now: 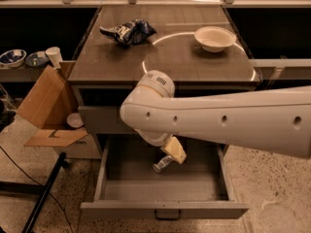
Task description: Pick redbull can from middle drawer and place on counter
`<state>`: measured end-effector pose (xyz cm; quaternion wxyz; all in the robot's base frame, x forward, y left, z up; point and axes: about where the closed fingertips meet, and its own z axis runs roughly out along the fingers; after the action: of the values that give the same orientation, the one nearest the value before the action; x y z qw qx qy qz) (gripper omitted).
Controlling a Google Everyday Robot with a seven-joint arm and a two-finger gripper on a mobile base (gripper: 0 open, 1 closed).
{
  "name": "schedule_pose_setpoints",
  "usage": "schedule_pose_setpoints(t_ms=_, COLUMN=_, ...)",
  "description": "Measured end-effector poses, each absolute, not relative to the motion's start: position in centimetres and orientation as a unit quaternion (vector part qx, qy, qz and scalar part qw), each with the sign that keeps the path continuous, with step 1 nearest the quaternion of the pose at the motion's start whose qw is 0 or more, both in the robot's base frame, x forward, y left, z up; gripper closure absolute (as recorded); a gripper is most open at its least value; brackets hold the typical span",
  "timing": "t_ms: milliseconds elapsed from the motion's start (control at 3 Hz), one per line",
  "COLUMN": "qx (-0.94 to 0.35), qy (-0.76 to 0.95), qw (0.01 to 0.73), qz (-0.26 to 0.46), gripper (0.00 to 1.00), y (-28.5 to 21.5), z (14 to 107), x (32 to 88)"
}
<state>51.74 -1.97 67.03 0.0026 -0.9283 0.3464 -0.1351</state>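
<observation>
The redbull can (162, 164) is a slim silvery cylinder lying on its side on the grey floor of the open middle drawer (126, 191). The drawer is pulled out below the counter (121, 62), with its dark bar handle at the front. My white arm reaches in from the right. My gripper (173, 151), pale yellow at its tip, hangs inside the drawer just above and to the right of the can, very close to it. The arm hides most of the gripper.
A white bowl (214, 38) stands at the counter's back right, and a dark blue-and-white snack bag (128, 31) lies at its back left. An open cardboard box (46, 106) stands left of the cabinet. Cups and bowls (29, 58) sit on a low shelf at far left.
</observation>
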Motion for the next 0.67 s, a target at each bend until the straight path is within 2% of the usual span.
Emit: schedule_pose_setpoints(t_ms=667, qx=-0.931, qy=0.314, qw=0.002, qz=-0.187, gripper=0.0, y=2.6, z=61.1, x=54.0)
